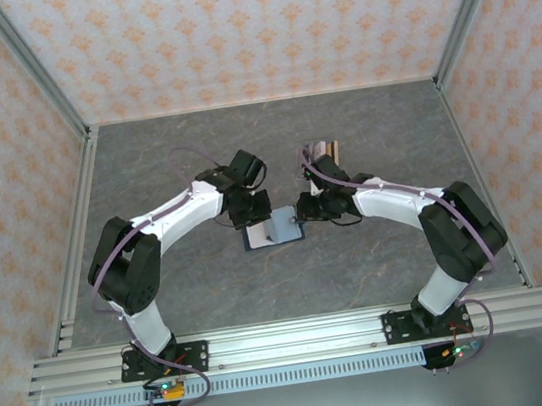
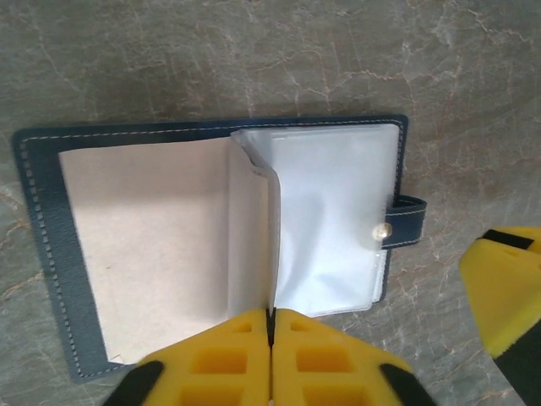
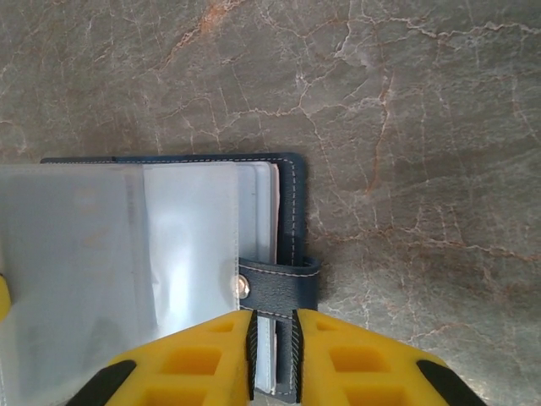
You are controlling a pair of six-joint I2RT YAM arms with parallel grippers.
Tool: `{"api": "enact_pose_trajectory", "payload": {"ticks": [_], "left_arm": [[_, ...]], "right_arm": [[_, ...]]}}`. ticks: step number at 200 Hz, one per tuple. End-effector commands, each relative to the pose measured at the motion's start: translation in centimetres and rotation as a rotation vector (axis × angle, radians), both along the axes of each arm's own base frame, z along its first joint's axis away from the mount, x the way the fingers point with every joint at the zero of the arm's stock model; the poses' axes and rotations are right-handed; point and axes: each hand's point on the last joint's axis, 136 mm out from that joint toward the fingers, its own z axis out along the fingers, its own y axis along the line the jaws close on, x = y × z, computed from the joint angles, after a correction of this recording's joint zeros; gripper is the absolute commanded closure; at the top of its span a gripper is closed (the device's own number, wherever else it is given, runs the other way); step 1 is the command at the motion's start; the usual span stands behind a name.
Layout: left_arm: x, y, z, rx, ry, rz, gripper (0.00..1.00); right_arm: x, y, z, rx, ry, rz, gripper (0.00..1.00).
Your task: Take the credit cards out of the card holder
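Left gripper (image 2: 270, 320): I see yellow fingers pressed together at fold's near edge; can't tell if leaf is pinched. Navy-blue stitched folding card holder (image 2: 40, 245) lies open mid grey marbled table (image 1: 391, 125). Right gripper (image 3: 272, 330) is part open at tab-side cover edge. Opening done; I judge card removal all left.

The card holder (image 1: 273, 231) lies open and flat on the grey marbled surface (image 1: 174, 156), near its middle. Its cover is navy with pale stitching. One half shows beige lining, the other clear plastic sleeves (image 2: 330, 211) and a strap tab (image 2: 407, 222); one sleeve seems to stand up at the fold.
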Motion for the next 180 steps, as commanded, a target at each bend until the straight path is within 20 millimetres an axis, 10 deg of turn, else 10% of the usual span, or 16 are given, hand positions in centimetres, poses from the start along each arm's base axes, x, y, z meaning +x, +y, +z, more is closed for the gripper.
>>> {"api": "enact_pose_trajectory", "payload": {"ticks": [1, 96, 180], "left_arm": [[0.0, -1.8, 2.0, -0.08, -0.021, -0.029, 0.82], [0.5, -5.2, 0.6, -0.15, 0.018, -0.057, 0.6], [1.5, -0.9, -1.0, -0.056, -0.036, 0.094, 0.62]], "right_arm": [[0.6, -0.7, 0.9, -0.002, -0.042, -0.04, 0.79], [0.8, -0.9, 0.7, 0.018, -0.039, -0.049, 0.79], [0.3, 1.2, -0.1, 0.073, -0.006, 0.025, 0.85]]}}
